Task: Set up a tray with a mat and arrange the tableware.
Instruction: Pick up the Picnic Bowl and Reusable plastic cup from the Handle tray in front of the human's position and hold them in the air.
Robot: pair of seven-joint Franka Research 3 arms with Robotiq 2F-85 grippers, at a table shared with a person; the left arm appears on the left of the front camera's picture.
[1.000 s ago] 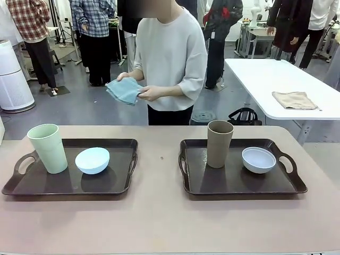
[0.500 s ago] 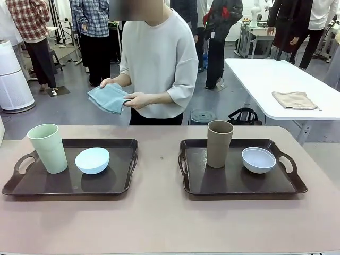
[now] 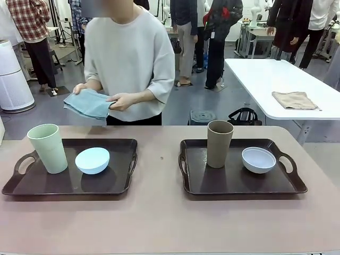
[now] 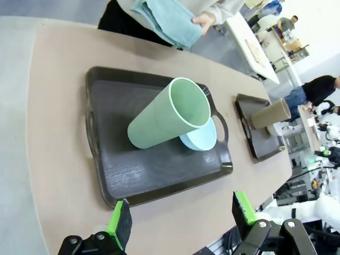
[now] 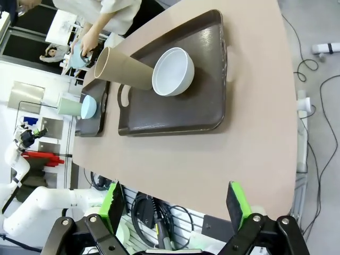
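Table (image 3: 164,223) | person (image 3: 130,58) holds mat (image 3: 87,104) | left tool (image 4: 180,217), right tool (image 5: 175,204) spread

So on my left there's a dark brown tray (image 3: 53,183) with the pale green tumbler (image 3: 48,147) standing upright at its left end, and the light blue bowl (image 3: 92,160) just beside it, open side up. The right tray (image 3: 234,183) has the same layout: brown tumbler (image 3: 219,143) upright, whitish bowl (image 3: 258,159) to its right. The mat (image 3: 87,104) is blue-grey, folded, and held by the person (image 3: 130,53) behind the left tray.
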